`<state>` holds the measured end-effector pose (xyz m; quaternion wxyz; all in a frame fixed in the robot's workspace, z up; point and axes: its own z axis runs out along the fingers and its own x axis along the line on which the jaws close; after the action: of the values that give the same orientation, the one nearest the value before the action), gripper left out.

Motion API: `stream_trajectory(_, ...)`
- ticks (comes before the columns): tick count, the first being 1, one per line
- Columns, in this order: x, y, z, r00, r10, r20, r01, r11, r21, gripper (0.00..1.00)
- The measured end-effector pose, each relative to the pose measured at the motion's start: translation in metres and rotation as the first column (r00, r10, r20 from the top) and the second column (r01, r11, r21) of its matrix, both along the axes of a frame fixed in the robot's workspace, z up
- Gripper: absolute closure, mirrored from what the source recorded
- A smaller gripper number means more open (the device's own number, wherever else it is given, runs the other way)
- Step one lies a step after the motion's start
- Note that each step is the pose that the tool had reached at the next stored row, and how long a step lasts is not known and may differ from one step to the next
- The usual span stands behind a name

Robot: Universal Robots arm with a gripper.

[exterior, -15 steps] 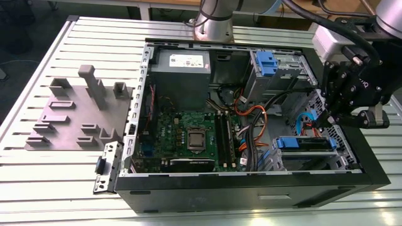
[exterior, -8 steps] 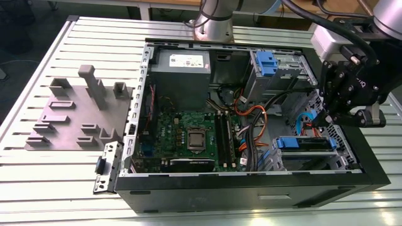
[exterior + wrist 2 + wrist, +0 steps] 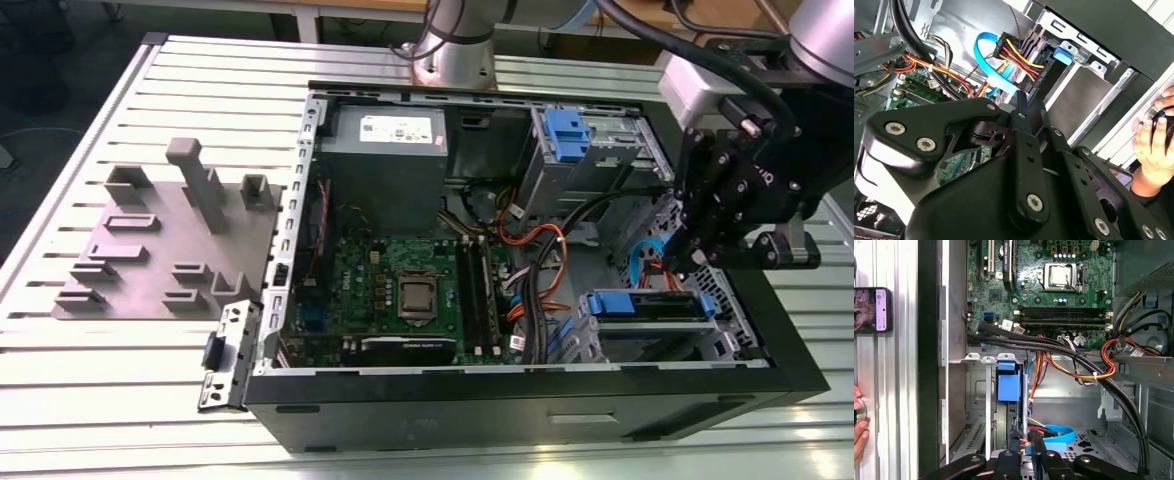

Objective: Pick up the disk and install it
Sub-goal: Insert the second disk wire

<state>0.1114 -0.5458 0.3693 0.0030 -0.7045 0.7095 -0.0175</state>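
A slatted silver metal desk [image 3: 94,400] carries a large black computer tower case [image 3: 534,405], lying open on its side. Over the case's corner at the exterior view's right hangs the black metal claw [image 3: 685,262], its fingers drawn together with nothing seen between them. Just beneath it the disk [image 3: 650,305], a flat silver-grey hard drive in a blue plastic carrier frame, lies in a drive bay near orange and red cables [image 3: 541,245]. The disk is probably dense, rigid, smooth-faced and sensitive to knocks. The firm side edges of its blue frame look the safest hold, away from the connectors.
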Motion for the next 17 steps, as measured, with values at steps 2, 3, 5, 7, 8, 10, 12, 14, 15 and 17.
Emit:
stream_trajectory(2,0.0001,0.0001,-0.0007,1.0,0.0,-0.0001,0.0,1.0,0.0004,0.76)
stream_trajectory(3,0.0001,0.0001,-0.0011,1.0,0.0,-0.0001,0.0,1.0,0.001,0.76)
stream_trajectory(5,0.0001,0.0,-0.0022,1.0,0.0,-0.0001,0.0,1.0,0.0024,0.76)
stream_trajectory(7,0.0001,0.0,-0.0035,1.0,0.0,-0.0001,0.0,1.0,0.0041,0.76)
stream_trajectory(8,0.0001,0.0,-0.0041,1.0,0.0,-0.0001,0.0,1.0,0.0047,0.76)
stream_trajectory(10,0.0001,0.0,-0.0053,1.0,0.0,-0.0001,0.0,1.0,0.0069,0.76)
stream_trajectory(12,0.0001,0.0,-0.006,1.0,0.0,-0.0001,0.0,0.9999,0.0136,0.76)
stream_trajectory(14,0.0001,0.0,-0.0066,1.0,0.0,-0.0001,0.0,0.9995,0.0321,0.76)
stream_trajectory(15,0.0001,0.0,-0.0069,1.0,0.0,-0.0001,0.0,0.9992,0.0402,0.76)
stream_trajectory(17,0.0001,0.0001,-0.0075,1.0,0.0,-0.0001,0.0,0.9987,0.0508,0.76)
